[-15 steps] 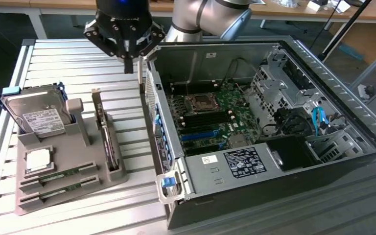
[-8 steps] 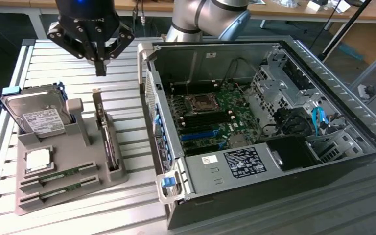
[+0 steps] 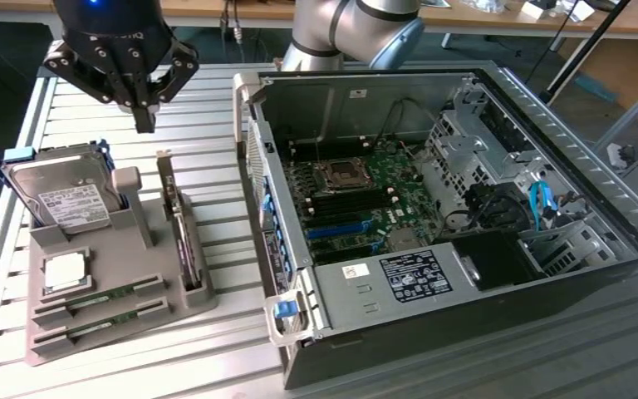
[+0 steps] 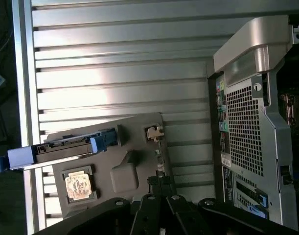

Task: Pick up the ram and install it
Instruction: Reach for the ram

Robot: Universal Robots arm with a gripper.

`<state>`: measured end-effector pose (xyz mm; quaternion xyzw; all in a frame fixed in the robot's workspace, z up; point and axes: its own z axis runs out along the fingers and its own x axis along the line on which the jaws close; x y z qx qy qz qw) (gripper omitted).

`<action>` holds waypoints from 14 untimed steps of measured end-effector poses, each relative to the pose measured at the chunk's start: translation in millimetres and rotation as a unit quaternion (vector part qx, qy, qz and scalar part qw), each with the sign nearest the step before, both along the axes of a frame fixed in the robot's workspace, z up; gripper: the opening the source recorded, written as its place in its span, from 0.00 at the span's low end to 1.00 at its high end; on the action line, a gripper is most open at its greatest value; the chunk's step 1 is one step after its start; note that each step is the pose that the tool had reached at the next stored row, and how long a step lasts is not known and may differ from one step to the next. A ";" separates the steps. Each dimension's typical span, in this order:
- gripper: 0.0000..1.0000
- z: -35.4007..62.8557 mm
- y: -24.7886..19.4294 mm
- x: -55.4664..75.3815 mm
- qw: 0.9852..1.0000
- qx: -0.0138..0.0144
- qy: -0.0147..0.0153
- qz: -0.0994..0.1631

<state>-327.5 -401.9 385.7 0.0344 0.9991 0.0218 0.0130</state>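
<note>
Two ram sticks, thin and green, lie in slots at the front of the grey holder (image 3: 130, 249): one ram stick (image 3: 100, 297) and a second (image 3: 106, 319) just in front of it. My gripper (image 3: 143, 123) hangs above the table behind the holder, well away from the ram, fingers shut and empty. In the wrist view the shut gripper (image 4: 161, 181) points down over the holder (image 4: 125, 171), near the upright card's edge.
The holder also carries a silver hard drive in a blue caddy (image 3: 64, 195), a CPU (image 3: 64, 270) and a dark expansion card standing on edge (image 3: 180, 233). The open computer case (image 3: 296, 366) with its motherboard (image 3: 352, 199) lies at the exterior view's right on the slatted metal table (image 3: 219, 349).
</note>
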 end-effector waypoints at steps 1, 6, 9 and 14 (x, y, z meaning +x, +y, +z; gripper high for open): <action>0.11 -0.2 -1.9 -0.1 1.000 0.000 0.000 0.001; 0.11 -2.7 -14.5 -0.3 1.000 0.000 0.001 0.003; 0.11 -4.7 -23.1 -0.2 1.000 0.000 0.002 0.003; 0.11 -8.2 -38.6 -0.3 1.000 0.000 0.003 0.004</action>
